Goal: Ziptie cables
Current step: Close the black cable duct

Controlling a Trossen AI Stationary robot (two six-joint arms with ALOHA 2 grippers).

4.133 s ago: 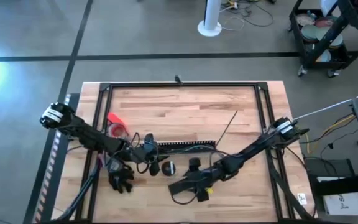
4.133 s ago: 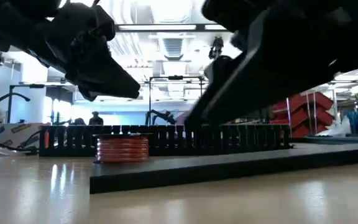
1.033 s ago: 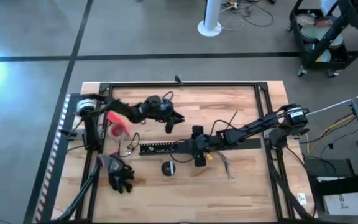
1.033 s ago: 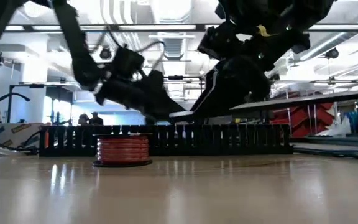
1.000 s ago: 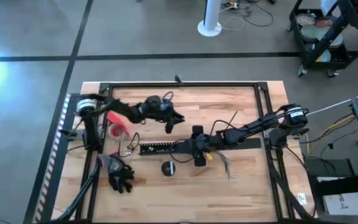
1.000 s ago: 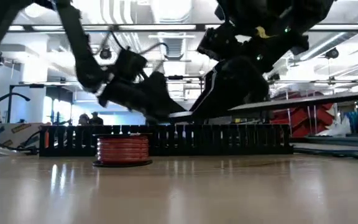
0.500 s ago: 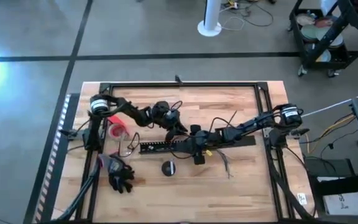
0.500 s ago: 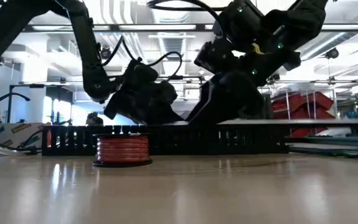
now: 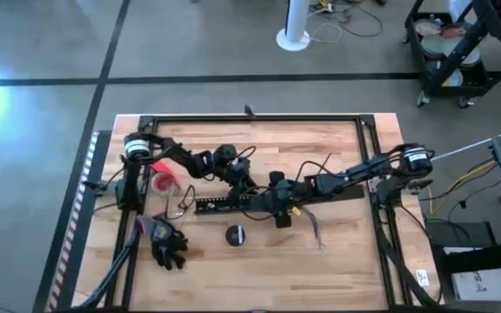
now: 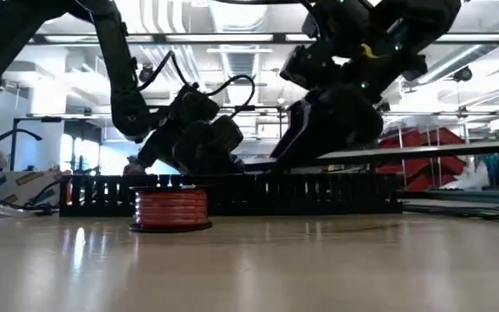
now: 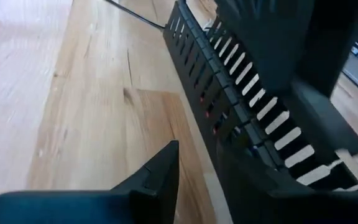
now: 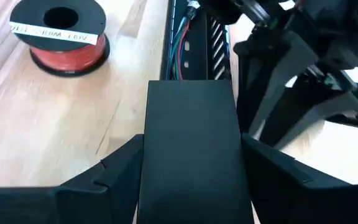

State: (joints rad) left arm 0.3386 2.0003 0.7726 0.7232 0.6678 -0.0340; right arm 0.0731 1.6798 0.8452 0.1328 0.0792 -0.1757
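My right gripper [image 9: 259, 201] is clamped flat on the wide black bar [image 12: 191, 155], which it holds just over the slotted duct [image 9: 214, 207] in the middle of the desk [image 9: 346, 261]. My left gripper [image 9: 243, 180] is down at the duct's far side, its fingers apart and holding nothing. The cables I have to tie are in three places. A few thin grey strands [image 9: 314, 229] lie loose on the wood just in front of my right arm. A thin black wire loop [image 9: 179, 201] sits by the duct's left end, near the red spool [image 9: 162, 180]. Coloured wires [image 12: 178, 46] run inside the duct itself. I judge all of them light and limp. Pinched at one spot, they would sag and spread, so I would take the strands where they lie closest together and pinch the whole bunch across its width, leaving room beside my fingers for the strap to go round. The ziptie I cannot pick out for certain; my right arm crosses the part of the desk where such a thin strip could lie. I expect it to be light, springy and slick, and flat on the wood it will be hard to get under. I would grip it near one end, edge-on, so the tip can be steered.
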